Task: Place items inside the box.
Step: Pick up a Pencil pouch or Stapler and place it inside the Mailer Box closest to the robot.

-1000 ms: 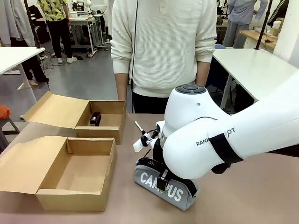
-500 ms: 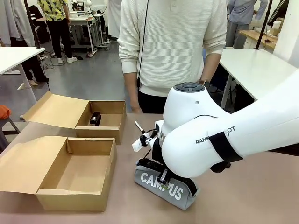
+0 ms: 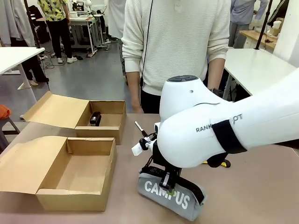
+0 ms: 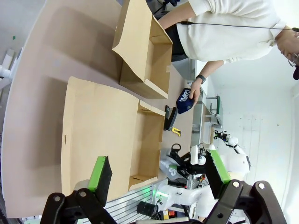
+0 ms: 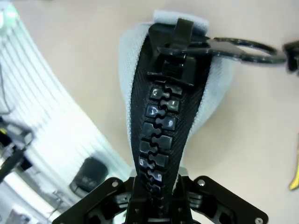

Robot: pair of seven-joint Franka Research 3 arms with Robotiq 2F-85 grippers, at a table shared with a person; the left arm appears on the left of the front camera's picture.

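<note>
A: At the left side of the table point(image 3: 261, 196), what stands?
B: A near brown cardboard box point(image 3: 70, 200) and a far brown cardboard box point(image 3: 96, 133), both open. A black stapler point(image 3: 95, 118) lies in the far one. The left gripper point(image 4: 159, 170) hangs above, jaws apart.
A: Rightward?
B: The grey fabric zip pencil case point(image 3: 170, 198) marked "CAMPUS" sits outside both boxes. The right gripper point(image 3: 168, 179) clamps its black zip point(image 5: 161, 126).
</note>
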